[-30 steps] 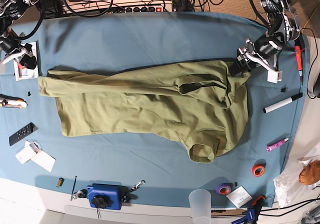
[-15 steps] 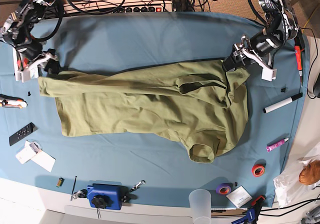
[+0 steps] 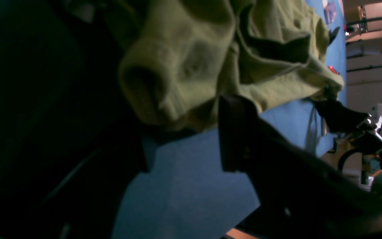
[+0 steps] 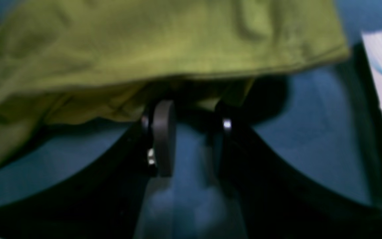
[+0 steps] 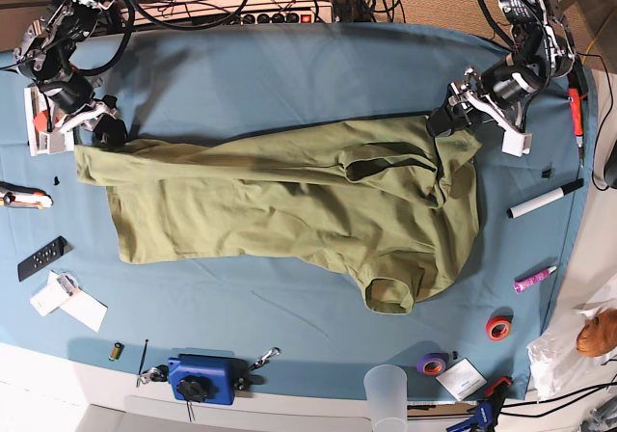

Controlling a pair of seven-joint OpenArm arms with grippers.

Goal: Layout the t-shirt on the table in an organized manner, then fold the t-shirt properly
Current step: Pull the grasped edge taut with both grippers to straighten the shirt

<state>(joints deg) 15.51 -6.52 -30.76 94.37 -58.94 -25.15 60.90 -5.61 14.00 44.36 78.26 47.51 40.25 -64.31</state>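
Covering most of the view, the table (image 5: 289,66) is draped in blue-teal cloth, and the t-shirt (image 5: 280,201) is spread across its middle, olive green and wrinkled, with a fold ridge running along its length and one sleeve (image 5: 390,295) pointing toward the near edge. Bare cloth is left along the far side and in a narrower band at the near side. The right gripper (image 5: 104,126) is set at the shirt's far corner, fingers (image 4: 164,136) spread with the hem just above them, nothing seen pinched. The left gripper (image 5: 448,116) is placed at the opposite far corner, fingers spread beside bunched fabric. A blue clamp (image 5: 201,378), a plastic cup (image 5: 386,389), a marker (image 5: 545,199) and tape rolls (image 5: 498,328) are scattered along the edges
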